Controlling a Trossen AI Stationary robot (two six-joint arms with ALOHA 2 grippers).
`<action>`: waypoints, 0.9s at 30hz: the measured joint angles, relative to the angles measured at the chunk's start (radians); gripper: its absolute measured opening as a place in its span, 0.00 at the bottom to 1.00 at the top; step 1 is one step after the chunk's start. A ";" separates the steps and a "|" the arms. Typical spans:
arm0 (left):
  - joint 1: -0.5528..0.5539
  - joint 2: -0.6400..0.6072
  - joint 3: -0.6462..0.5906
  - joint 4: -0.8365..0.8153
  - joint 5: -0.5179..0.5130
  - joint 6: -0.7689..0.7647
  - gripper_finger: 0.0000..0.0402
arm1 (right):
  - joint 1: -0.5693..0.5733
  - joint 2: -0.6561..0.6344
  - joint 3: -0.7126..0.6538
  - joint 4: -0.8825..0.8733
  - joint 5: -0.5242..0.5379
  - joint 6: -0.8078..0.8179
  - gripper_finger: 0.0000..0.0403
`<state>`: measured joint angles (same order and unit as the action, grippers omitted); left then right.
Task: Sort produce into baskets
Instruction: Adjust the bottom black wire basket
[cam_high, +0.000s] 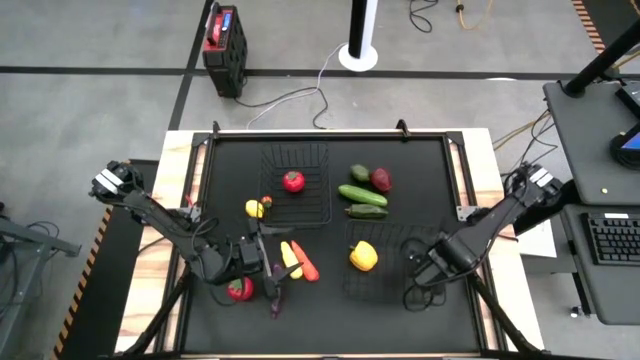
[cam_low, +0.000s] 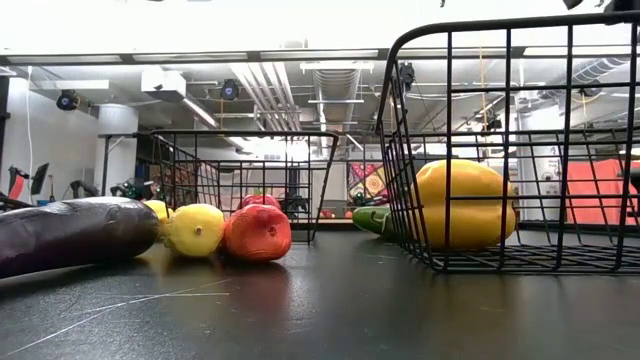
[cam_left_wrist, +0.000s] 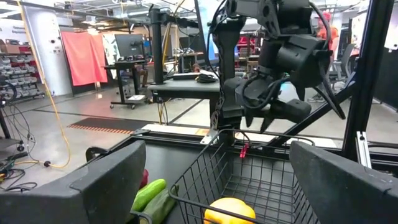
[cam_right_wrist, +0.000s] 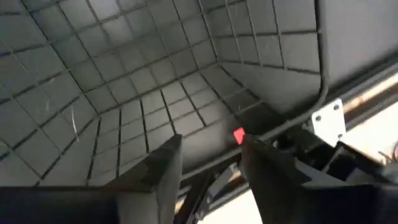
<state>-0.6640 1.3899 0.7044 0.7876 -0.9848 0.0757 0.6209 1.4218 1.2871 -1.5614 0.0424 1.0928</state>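
**Produce partly sorted; right tool over the near basket**

Black matting covers the bench (cam_high: 330, 320), with grey floor and a workshop room beyond it. Two wire baskets stand on the mat. The far basket (cam_high: 296, 160) holds a red tomato (cam_high: 293, 181). The near basket (cam_high: 385, 285), right of centre, holds a yellow pepper (cam_high: 363, 256) at its left end.

Loose produce lies between and around them: two cucumbers (cam_high: 362, 195), a green piece and a dark red piece (cam_high: 381, 179) to the right of the far basket; a yellow lemon (cam_high: 254, 208) just left of it; a carrot (cam_high: 305, 264) and a yellow piece near centre; a red piece (cam_high: 240, 290) and a purple aubergine (cam_high: 277, 296) at the near left.

The left tool (cam_high: 262, 262) sits low at the near left among the loose pieces, fingers spread wide and holding nothing. The right tool (cam_right_wrist: 208, 163) hangs over the right end of the near basket, fingers narrowed with a small gap between them; nothing shows in that gap.
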 joint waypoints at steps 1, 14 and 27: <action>0.000 0.000 0.000 0.000 0.000 0.000 0.94 | -0.004 -0.010 -0.008 -0.004 0.011 -0.002 0.36; 0.000 0.000 0.000 -0.006 0.000 0.000 0.94 | -0.068 -0.148 -0.159 0.006 0.039 -0.001 0.06; 0.000 0.000 0.000 -0.020 0.000 0.000 0.94 | -0.077 -0.206 -0.231 0.022 0.115 0.011 0.02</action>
<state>-0.6640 1.3899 0.7044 0.7675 -0.9848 0.0754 0.5442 1.2156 1.0559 -1.5395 0.1578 1.1035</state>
